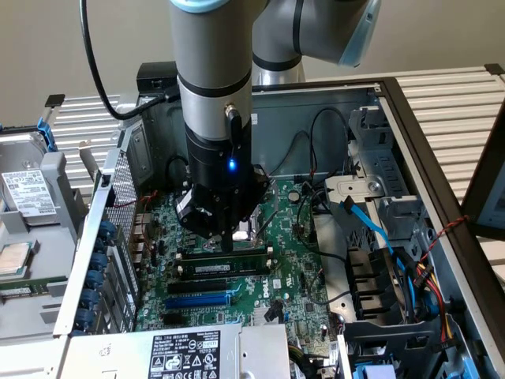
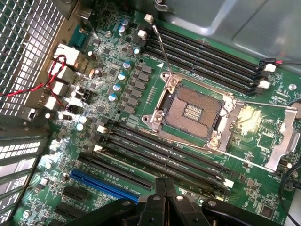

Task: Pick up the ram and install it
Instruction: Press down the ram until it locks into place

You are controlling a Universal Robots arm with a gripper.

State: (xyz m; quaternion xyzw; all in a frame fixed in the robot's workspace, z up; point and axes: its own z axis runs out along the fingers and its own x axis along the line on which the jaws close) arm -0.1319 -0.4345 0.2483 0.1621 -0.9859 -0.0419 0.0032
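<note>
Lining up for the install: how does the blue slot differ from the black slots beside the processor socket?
The blue slot is blue and shorter; the black slots are black and longer. The black slots end in white clips; the blue slot's visible end shows none. Both run parallel on the green board.

The silver and black robot arm is cut off by the exterior view's top edge and hides the upper middle of the green motherboard. In the wrist view, the black gripper is cropped at the frame's lower edge.
</note>
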